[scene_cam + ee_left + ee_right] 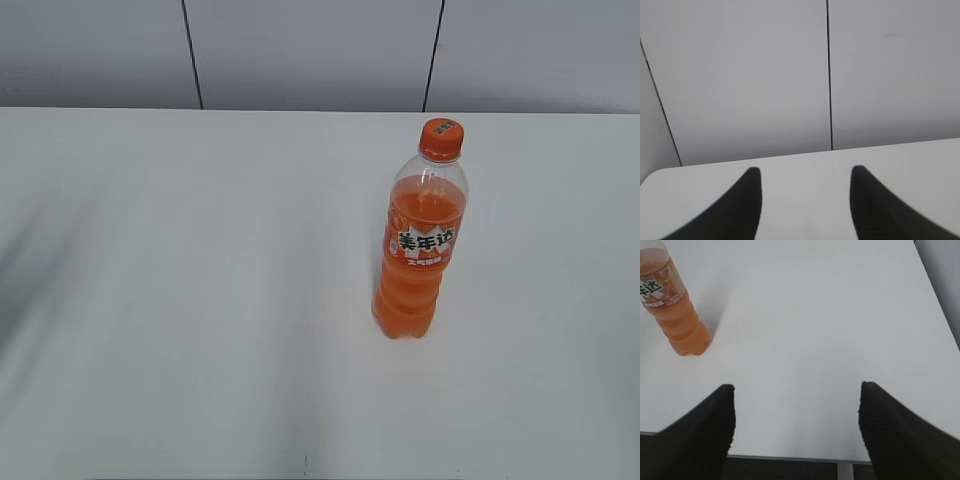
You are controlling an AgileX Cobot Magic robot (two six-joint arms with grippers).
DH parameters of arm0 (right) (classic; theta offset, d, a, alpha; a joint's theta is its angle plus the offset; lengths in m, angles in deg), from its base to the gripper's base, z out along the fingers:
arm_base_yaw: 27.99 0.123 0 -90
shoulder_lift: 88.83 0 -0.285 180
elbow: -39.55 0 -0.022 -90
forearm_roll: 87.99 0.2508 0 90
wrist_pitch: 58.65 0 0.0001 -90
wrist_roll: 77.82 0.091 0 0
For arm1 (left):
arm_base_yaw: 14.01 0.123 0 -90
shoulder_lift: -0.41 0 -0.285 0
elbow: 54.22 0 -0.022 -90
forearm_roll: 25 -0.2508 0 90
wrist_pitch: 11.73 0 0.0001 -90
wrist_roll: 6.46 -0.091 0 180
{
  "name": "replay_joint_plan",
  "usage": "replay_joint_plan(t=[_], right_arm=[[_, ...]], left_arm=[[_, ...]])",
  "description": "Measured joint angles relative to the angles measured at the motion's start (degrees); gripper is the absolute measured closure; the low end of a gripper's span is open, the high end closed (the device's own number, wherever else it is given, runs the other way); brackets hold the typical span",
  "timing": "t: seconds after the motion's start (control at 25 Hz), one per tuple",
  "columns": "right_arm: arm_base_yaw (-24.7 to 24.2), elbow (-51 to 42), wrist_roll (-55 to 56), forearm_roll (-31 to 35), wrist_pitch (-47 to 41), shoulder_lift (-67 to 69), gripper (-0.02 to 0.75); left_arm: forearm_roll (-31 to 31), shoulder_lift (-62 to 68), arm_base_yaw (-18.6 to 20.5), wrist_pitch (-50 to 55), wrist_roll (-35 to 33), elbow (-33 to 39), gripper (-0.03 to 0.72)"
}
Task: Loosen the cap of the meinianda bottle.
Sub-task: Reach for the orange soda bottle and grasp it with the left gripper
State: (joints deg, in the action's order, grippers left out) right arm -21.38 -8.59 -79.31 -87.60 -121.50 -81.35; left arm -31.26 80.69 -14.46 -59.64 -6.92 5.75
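Currently left gripper (pixel 805 172) spread wide, holding nothing, over table (pixel 805 200) | right gripper (pixel 796 390) likewise spread, holding nothing | bottle (pixel 418 250) upright right of centre in exterior view, cap (pixel 441 138) on | wall (pixel 310 50) behind.

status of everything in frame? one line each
meinianda bottle: upright on the table, untouched, mostly full of orange soda
cap: on the neck
left gripper: open, empty, bottle not in its view
right gripper: open, empty, well short of the bottle
table: white
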Motion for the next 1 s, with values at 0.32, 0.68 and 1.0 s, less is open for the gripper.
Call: replay_joint_plan(t=[0.32, 0.68, 1.0], right_arm=[[0.00, 0.00, 0.00, 0.00, 0.00, 0.00, 0.160], [0.00, 0.00, 0.00, 0.00, 0.00, 0.00, 0.160], [0.00, 0.00, 0.00, 0.00, 0.00, 0.00, 0.160]], left_arm=[[-3.90, 8.85, 0.00, -12.61, 0.47, 2.29, 0.325], [-18.66, 20.38, 0.00, -18.04, 6.43, -1.16, 0.325], [-36.80, 25.96, 0.00, -15.45, 15.57, -7.54, 0.325]])
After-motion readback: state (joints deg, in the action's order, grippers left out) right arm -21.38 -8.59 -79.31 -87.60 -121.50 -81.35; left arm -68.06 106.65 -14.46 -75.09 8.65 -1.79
